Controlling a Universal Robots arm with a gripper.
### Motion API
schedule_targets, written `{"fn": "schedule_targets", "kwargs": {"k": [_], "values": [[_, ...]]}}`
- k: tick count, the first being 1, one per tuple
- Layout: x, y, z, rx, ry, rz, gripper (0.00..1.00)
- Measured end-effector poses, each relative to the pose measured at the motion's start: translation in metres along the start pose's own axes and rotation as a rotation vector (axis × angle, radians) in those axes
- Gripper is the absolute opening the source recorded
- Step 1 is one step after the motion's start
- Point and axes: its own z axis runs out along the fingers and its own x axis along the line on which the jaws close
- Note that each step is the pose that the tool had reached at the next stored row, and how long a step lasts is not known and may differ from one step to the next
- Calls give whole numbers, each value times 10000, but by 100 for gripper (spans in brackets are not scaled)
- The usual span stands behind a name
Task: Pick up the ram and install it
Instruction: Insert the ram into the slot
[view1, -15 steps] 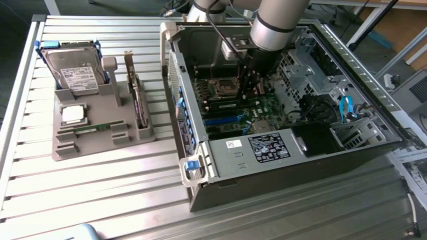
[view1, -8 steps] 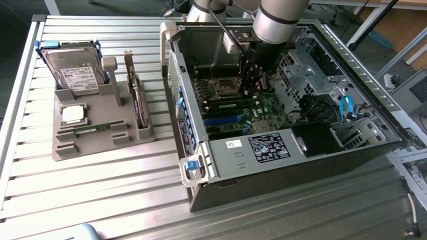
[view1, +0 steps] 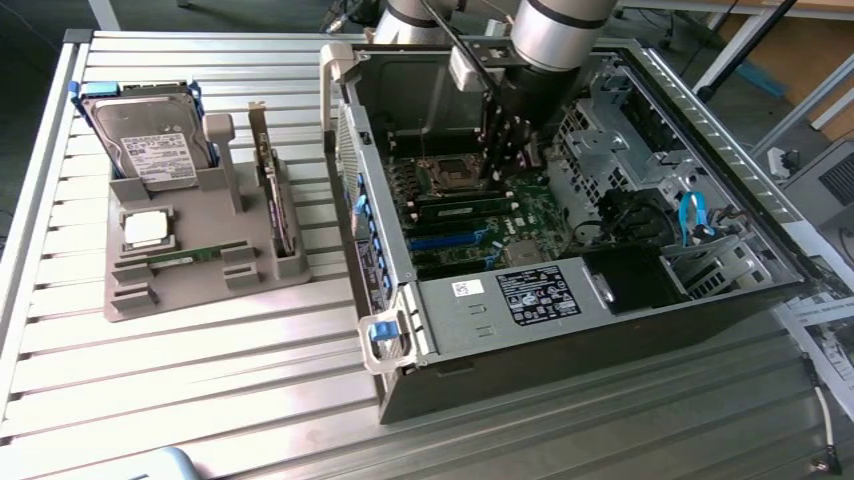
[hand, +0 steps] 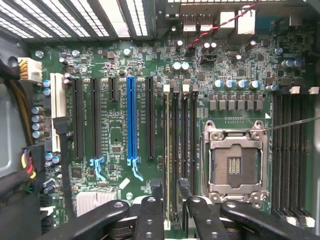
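Ribbed aluminium-slat worktable (view1: 174, 380), bright glare on slats. Beyond far edge: dark floor (view1: 240, 12), wooden bench (view1: 787, 40) w/ white metal legs (view1: 727, 60) at exterior view's right. Papers (view1: 825, 330) by table's right edge.

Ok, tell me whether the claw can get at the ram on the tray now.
Probably not directly: the claw is inside the case, whose wall stands between; the ram itself lies uncovered.

Reaching down from the far edge of the bench, silver-and-black arm (view1: 554, 40) steeply inclined, wrist low over the open case. Gripper (hand: 170, 210) pointed straight down, its 2 black fingers (hand: 150, 215) slightly apart, holding nothing.
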Motion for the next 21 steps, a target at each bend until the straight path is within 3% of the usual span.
{"fn": "schedule_targets", "kwargs": {"k": [9, 21], "values": [[-11, 4, -244, 1, 140, 2, 25], [-23, 8, -462, 4, 321, 5, 25]]}}
